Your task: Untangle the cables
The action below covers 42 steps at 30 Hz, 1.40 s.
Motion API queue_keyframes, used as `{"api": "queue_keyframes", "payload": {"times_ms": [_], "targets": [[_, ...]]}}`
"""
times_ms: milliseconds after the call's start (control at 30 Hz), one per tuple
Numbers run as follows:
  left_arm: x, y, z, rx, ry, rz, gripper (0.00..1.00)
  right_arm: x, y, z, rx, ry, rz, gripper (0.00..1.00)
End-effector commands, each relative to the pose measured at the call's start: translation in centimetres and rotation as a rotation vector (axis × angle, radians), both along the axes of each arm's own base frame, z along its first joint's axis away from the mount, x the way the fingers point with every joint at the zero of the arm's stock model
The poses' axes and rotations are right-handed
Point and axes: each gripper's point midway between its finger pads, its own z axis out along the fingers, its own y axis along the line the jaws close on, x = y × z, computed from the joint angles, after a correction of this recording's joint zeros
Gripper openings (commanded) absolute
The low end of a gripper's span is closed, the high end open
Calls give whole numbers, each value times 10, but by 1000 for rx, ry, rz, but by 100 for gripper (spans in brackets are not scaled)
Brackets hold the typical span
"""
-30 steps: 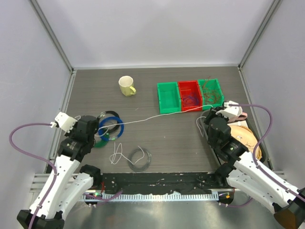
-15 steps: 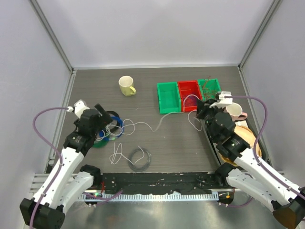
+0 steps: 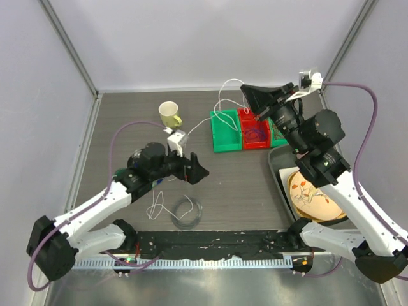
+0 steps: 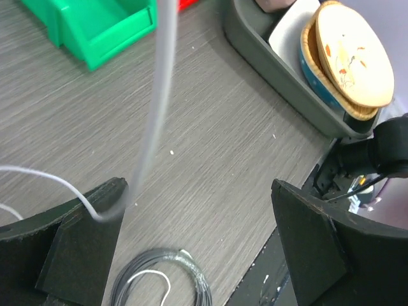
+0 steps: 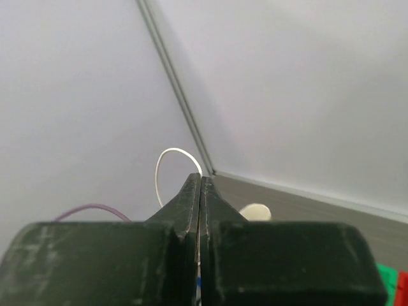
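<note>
- White cable [image 4: 162,89]: lifted off the table, strung from far right towards the centre between the two arms.
- Right gripper [image 5: 200,182]: jaws pressed together, pinching the cable's far end, raised high.
- Left gripper [image 4: 197,188]: fingers spread wide; the cable bends at one fingertip.
- Table [image 3: 242,178]: dark wood-grain surface, enclosed by pale walls [image 3: 191,44].

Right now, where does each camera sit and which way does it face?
Top external: above and behind the arms, looking down on the table; both arms show.
Left wrist: facing the green bin and plates; open left pincer shows.
Right wrist: raised, facing the rear wall corner; shut right pincer shows.
Both wrist views share the white cable.
</note>
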Motion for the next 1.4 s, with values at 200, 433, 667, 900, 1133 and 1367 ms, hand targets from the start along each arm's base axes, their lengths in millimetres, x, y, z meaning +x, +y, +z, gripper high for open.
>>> {"api": "queue_keyframes", "payload": {"times_ms": [200, 433, 667, 900, 1133, 1367], "targets": [[60, -19, 30, 84, -158, 152, 94, -23, 15, 71, 109, -71, 157, 1], [22, -19, 36, 48, -232, 11, 100, -16, -9, 107, 119, -128, 20, 1], [26, 27, 30, 187, -324, 151, 100, -24, -10, 129, 117, -169, 35, 1], [22, 49, 7, 299, -298, 191, 100, -28, -21, 146, 109, -211, -10, 1], [37, 71, 2, 358, -293, 339, 100, -40, -32, 168, 125, -268, -25, 1], [68, 76, 7, 433, -332, 450, 100, -51, -38, 174, 107, -283, -21, 1]]}}
